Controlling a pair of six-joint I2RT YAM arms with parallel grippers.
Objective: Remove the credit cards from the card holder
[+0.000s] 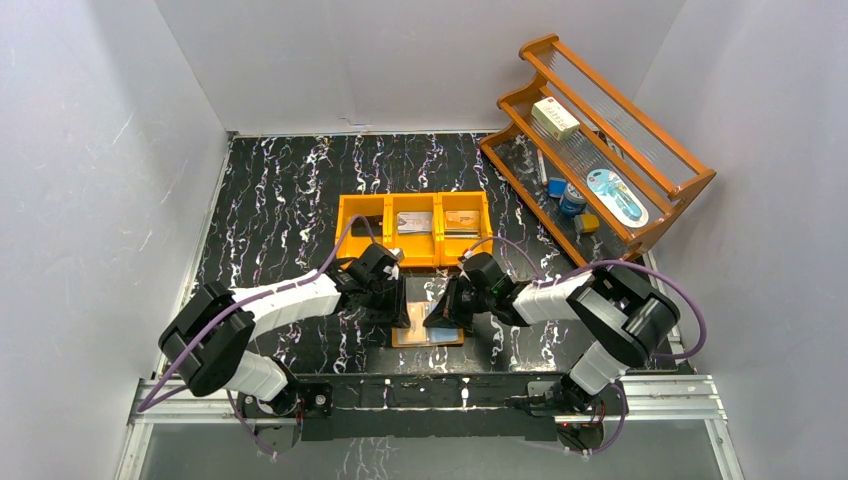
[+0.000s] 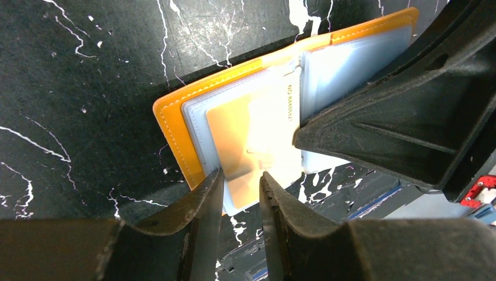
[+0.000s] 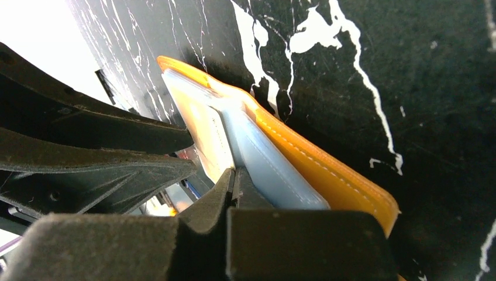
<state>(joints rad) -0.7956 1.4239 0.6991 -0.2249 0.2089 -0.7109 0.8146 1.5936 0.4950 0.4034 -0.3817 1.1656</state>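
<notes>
The card holder (image 1: 428,337) lies open on the black marble table, tan-orange with pale-blue clear sleeves (image 2: 345,58). A tan credit card (image 2: 234,140) shows inside the top sleeve, partly washed out by glare. My left gripper (image 2: 241,190) is open with a narrow gap, its fingertips (image 2: 213,190) over that sleeve's near edge. My right gripper (image 3: 234,174) is shut, its tip at the sleeve pages beside the fold. Whether a page is pinched in it I cannot tell. Both grippers, left (image 1: 400,310) and right (image 1: 445,315), crowd over the holder (image 3: 327,170) from either side.
An orange three-compartment bin (image 1: 413,228) sits just behind the holder. A wooden rack (image 1: 690,185) with a white box (image 1: 555,118) and small items stands at the back right. A metal rail (image 1: 430,395) runs along the near edge, and white walls enclose the table.
</notes>
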